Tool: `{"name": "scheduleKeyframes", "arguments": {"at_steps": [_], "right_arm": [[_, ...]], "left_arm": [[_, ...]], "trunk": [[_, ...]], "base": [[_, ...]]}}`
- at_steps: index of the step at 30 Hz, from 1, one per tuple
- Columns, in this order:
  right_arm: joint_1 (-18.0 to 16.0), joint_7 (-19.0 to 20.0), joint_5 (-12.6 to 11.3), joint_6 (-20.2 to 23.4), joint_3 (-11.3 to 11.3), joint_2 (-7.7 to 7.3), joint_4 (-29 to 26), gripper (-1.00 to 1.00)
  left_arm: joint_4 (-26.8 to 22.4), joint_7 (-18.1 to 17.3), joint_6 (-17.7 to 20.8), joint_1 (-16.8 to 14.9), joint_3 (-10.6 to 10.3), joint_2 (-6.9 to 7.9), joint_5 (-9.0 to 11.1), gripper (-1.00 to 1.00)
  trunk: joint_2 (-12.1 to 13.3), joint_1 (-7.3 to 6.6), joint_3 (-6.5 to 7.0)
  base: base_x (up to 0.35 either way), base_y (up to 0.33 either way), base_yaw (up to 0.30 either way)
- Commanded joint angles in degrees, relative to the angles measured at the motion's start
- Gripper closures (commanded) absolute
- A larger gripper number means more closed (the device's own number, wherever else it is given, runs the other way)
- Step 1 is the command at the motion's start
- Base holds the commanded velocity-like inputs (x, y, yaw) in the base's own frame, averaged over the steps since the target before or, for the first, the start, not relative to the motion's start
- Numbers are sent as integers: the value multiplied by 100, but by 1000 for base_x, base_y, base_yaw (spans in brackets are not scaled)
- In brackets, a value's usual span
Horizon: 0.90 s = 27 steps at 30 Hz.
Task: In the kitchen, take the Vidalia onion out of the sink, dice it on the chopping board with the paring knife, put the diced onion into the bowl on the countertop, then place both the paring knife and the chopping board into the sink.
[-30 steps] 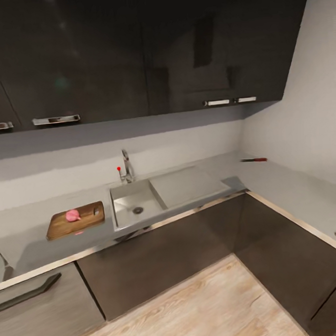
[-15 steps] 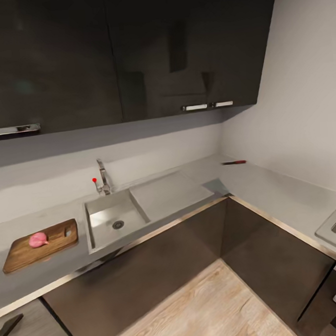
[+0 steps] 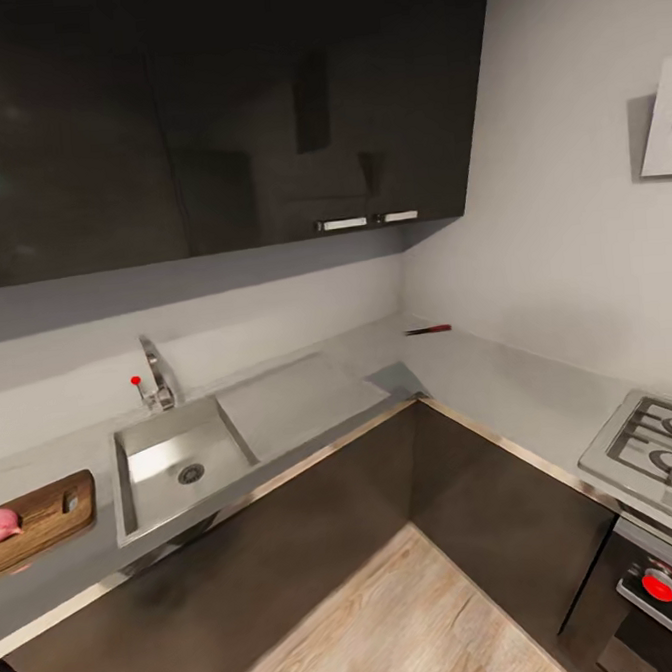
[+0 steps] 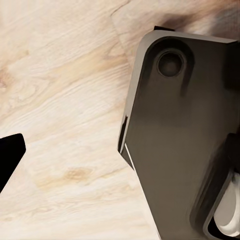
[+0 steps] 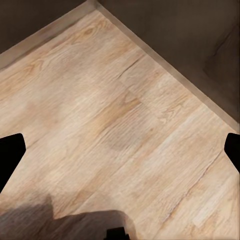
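Observation:
The pinkish Vidalia onion lies on the dark brown chopping board, at the head view's far left edge on the grey countertop. Right of the board is the steel sink, its basin holding nothing, with a chrome tap. The red-handled paring knife lies on the countertop in the back corner. The bowl is out of view. My right gripper hangs open over the wooden floor, fingertips wide apart. My left gripper is open too, above the floor and my dark base.
A gas hob with an oven knob panel below stands at the right. Dark wall cabinets hang over the counter. The counter runs in an L around the corner, with wooden floor in front.
The camera has swung to the right, so the whole scene slid left: board and onion now sit at the left edge and the hob has come into view. Nothing on the counter moved.

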Motion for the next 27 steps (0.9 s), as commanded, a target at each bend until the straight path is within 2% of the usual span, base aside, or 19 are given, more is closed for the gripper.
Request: {"name": "scheduleKeyframes", "arguments": {"at_steps": [1,13,16,18,20,22,25,27], "right_arm": [[-6,-39,-34,-16,49,-6,1,-100],[-7,-50,-27,1,45,-3,-50,-100],[-21,-145,-24,37,43,-3,-236,-100],[-31,-370,-10,170,45,-3,-555,-100],[-38,-841,8,629,48,-3,-1219,-100],[-41,-1095,13,982,49,-3,-1616,-100],[-55,-1585,22,1991,50,-3,-2722,-100],[-65,-1739,29,2605,50,-3,-3477,-100]], "left_arm": [[23,0,-41,-11,-26,-2,40,-100],[23,-8,-41,-10,-30,-15,33,-100],[23,-7,-41,-10,-30,-23,32,-100],[23,-7,-41,-11,-30,-26,30,-100],[23,-8,-41,-11,-30,-27,26,-100],[23,-8,-41,-11,-30,-28,25,-100],[23,-9,-41,-11,-30,-28,23,-100],[23,-9,-41,-11,-30,-29,23,-100]], "trunk": [[-13,4,-12],[-13,4,-8],[-13,4,-8],[-13,4,-8],[-13,4,-8],[-13,4,-8],[-13,4,-8],[-13,4,-8]], "base": [[6,-5,-56],[1,-1,-10],[0,0,0],[0,0,0],[0,0,0],[0,0,0],[0,0,0],[0,0,0]]}}
